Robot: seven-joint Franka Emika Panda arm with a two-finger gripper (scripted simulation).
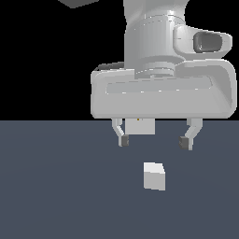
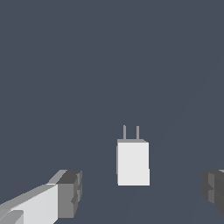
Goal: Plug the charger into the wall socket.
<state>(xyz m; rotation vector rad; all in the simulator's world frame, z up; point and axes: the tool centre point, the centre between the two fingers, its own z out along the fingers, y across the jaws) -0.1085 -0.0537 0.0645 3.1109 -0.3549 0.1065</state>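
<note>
Fingers [image 1: 156, 141] spread and empty, the Panda's gripper hovers over the dark counter [image 1: 56, 196] in the approach step. The charger [image 1: 154, 176] lies just below, untouched; the wall socket [image 1: 140, 126] stands farther back. The next move probably calls for descending to straddle the block; open counter surrounds it.

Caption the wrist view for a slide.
Open gripper above the charger, which lies on the dark floor with its two prongs visible.
</note>
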